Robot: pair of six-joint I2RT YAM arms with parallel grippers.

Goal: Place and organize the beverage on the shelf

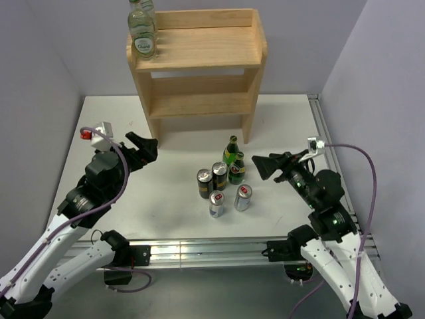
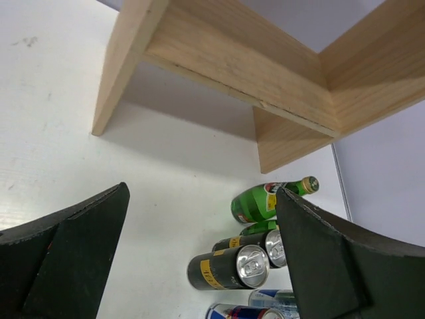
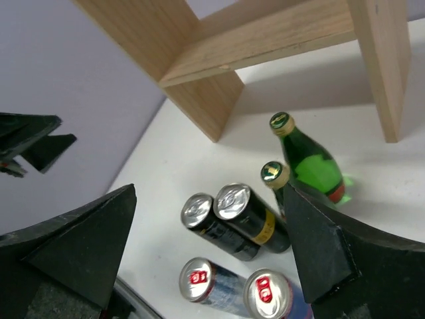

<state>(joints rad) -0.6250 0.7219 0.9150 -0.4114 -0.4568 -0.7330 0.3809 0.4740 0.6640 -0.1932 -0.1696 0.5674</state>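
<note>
**Top external view.** The shelf (image 1: pixel 199 50) stands at the far side of the desk (image 1: pixel 133 199). 2 pale glass bottles (image 1: pixel 141 32) occupy the left end of its top tier. The 6 drinks to be shelved stand on the desk in front of it, in 1 tight cluster: 2 green bottles (image 1: pixel 230 151), 2 black-and-gold cans (image 1: pixel 204 184) and 2 silver-and-blue cans (image 1: pixel 243 197). The left claw (image 1: pixel 147 147) hovers well left of the cluster. The right claw (image 1: pixel 260 166) is well above the desk, to the right of the nearer green bottle. Both are spread wide and hold nothing.
Risk: both arms face the same cluster, so a simultaneous approach could bring them into collision.

**Left wrist view.** The black-and-gold cans lie nearest between the fingers (image 2: pixel 73 252), with the green bottles behind them. A shelf board and side panel fill the upper frame.
Risk: a drink carried low could strike the board edge or the panel.

**Right wrist view.** All 6 drinks sit well beyond the open fingers (image 3: pixel 332 252), touching or nearly so.
Risk: a finger pushed between neighbours can topple 1 of them, and the tall, narrow bottles would likely tip first. Closing down among them could also catch 2 drinks. Glass is probably slippery, so a neck grip may slide.
</note>
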